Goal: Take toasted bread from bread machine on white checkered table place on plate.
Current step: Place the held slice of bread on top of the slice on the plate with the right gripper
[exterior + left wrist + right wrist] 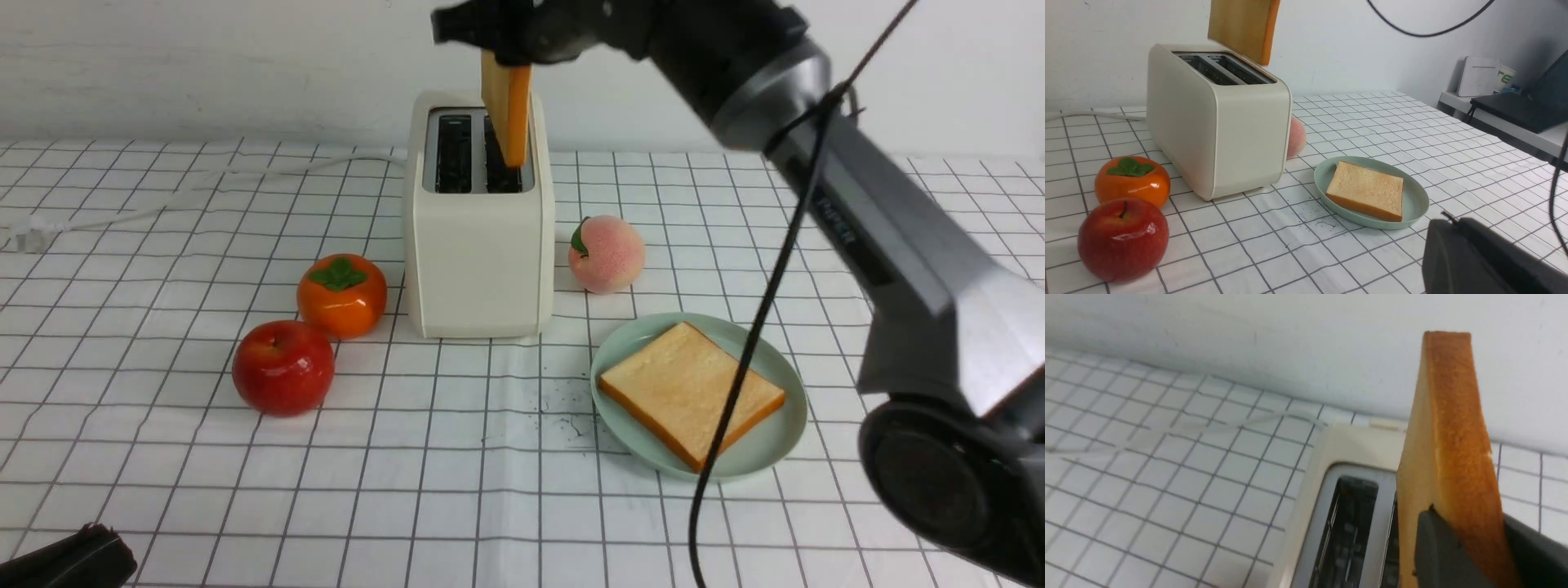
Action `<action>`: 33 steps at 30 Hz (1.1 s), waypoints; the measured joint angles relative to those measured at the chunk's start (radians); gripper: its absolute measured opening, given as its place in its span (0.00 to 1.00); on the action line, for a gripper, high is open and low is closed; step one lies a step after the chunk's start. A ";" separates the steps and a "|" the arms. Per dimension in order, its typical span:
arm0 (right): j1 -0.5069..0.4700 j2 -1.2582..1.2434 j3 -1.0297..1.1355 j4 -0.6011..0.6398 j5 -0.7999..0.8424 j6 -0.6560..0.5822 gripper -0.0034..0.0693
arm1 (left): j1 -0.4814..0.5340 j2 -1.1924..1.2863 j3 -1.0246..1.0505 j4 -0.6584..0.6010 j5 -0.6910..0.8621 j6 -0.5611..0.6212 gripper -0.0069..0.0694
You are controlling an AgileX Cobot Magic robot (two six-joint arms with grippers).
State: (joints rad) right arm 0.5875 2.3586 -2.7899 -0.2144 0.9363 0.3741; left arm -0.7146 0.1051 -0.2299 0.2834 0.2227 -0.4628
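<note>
Above the bread machine (pixel 479 245), over its right slot: right pincer (pixel 508 51) clamped on one toast slice (pixel 508 110), held upright. Second toast slice (pixel 690 390) flat on plate (pixel 775 441), worktop (pixel 457 490), right-front of machine. Left pincer (pixel 69 559) barely visible; closed

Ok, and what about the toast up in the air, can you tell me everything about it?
The lifted toast is a square slice, golden-tan on its faces with a darker orange-brown crust. It stands upright on edge, pinched near its top by the right pincer, whose dark fingers press both faces. It hangs over the right slot of the toaster, its bottom edge seemingly just clear. Nothing else touches it.
</note>
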 joint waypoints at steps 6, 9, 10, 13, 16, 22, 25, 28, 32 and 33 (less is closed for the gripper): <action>0.000 -0.185 -0.004 0.082 0.110 -0.109 0.22 | 0.000 0.000 0.000 0.000 0.000 0.000 0.08; 0.000 -0.246 -0.007 0.100 0.203 -0.157 0.22 | 0.000 0.000 0.000 0.000 0.000 0.000 0.08; 0.000 -0.292 -0.008 0.097 0.290 -0.191 0.22 | 0.000 0.000 0.000 0.000 0.000 0.000 0.08; 0.000 -0.358 0.016 0.077 0.333 -0.216 0.22 | 0.000 0.000 0.000 0.000 -0.002 0.000 0.09; 0.000 -0.447 0.125 0.073 0.333 -0.228 0.22 | 0.000 0.000 0.000 0.000 -0.002 0.000 0.09; -0.018 -0.741 0.544 0.040 0.332 -0.249 0.22 | 0.000 0.000 0.000 0.000 -0.002 -0.001 0.09; -0.109 -0.995 0.954 0.013 0.325 -0.192 0.22 | 0.000 0.000 0.000 0.000 -0.002 -0.001 0.09; -0.212 -1.152 1.276 0.055 0.206 -0.151 0.22 | 0.000 0.000 0.000 0.000 -0.002 -0.001 0.09; -0.354 -1.195 1.555 0.309 0.053 -0.247 0.22 | 0.000 0.000 0.000 0.000 -0.002 -0.001 0.10; -0.382 -1.173 1.597 0.403 0.039 -0.315 0.22 | 0.000 0.000 0.000 0.000 -0.002 -0.001 0.10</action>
State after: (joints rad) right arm 0.2055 1.1859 -1.1927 0.1884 0.9755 0.0589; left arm -0.7146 0.1051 -0.2299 0.2834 0.2211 -0.4636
